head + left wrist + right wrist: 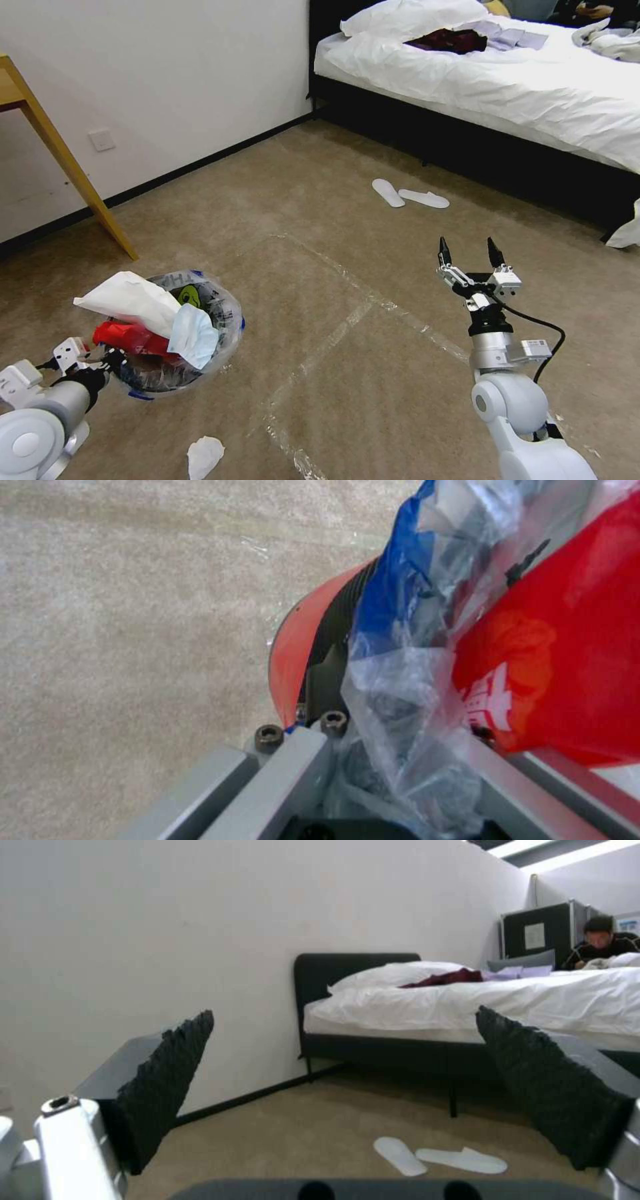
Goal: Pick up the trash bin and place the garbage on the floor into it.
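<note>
The trash bin (229, 319), a red round bin lined with a clear printed bag, hangs low at the left above the floor (400, 400). My left gripper (112, 363) is shut on its near rim. In the left wrist view a dark finger (331, 645) presses against the red wall (288, 660) beside the bag (400, 705). Garbage fills the bin: a white tissue (130, 300), a red wrapper (130, 339) and a light-blue wad (193, 337). One crumpled white tissue (203, 457) lies on the carpet just in front of the bin. My right gripper (470, 255) is open and empty, raised at the right.
A wooden table leg (73, 173) slants down at the left by the wall. A black-framed bed (500, 87) with white bedding fills the far right. Two white slippers (410, 195) lie before it. Shiny tape lines (347, 320) cross the carpet.
</note>
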You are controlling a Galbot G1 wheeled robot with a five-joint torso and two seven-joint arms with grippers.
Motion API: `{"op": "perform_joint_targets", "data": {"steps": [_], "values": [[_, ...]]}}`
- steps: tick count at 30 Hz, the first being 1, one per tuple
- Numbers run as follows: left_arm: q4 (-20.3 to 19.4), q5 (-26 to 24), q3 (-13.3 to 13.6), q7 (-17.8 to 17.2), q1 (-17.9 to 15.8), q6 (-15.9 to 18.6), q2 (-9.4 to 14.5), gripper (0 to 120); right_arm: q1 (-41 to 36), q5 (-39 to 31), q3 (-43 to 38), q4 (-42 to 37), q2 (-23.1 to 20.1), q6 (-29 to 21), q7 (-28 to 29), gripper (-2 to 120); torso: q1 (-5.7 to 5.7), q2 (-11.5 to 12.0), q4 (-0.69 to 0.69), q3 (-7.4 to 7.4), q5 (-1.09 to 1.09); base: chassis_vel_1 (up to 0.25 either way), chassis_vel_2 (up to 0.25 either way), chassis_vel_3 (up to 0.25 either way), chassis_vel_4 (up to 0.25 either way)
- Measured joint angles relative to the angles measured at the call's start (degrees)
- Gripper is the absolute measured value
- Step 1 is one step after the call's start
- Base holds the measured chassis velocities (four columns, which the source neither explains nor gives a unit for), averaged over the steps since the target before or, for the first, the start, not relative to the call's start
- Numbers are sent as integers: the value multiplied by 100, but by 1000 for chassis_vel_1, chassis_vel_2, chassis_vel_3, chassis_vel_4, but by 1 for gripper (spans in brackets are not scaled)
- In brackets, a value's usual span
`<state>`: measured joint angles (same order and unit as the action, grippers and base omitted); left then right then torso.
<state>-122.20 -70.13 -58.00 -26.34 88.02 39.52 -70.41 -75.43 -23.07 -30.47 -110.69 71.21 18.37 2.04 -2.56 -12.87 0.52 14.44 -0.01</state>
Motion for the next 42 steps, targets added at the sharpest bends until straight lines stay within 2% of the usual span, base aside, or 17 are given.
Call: {"op": "perform_joint_targets", "data": {"steps": [6, 23, 42], "values": [[19, -3, -8, 0, -2, -2, 15, 0, 3, 5, 7, 24, 18, 0, -11, 100, 1, 0, 1, 0, -1, -151, 161, 161, -150], [63, 5, -5, 12, -14, -8, 23, 0, -2, 36, 9, 28, 48, 0, -14, 100, -2, 0, 1, 1, -1, -247, 244, 240, -238], [80, 8, -8, 19, -12, -14, 27, 0, -44, 111, -7, 45, 90, 11, -21, 100, -1, 0, 1, 0, 0, -184, 174, 177, -175]]}}
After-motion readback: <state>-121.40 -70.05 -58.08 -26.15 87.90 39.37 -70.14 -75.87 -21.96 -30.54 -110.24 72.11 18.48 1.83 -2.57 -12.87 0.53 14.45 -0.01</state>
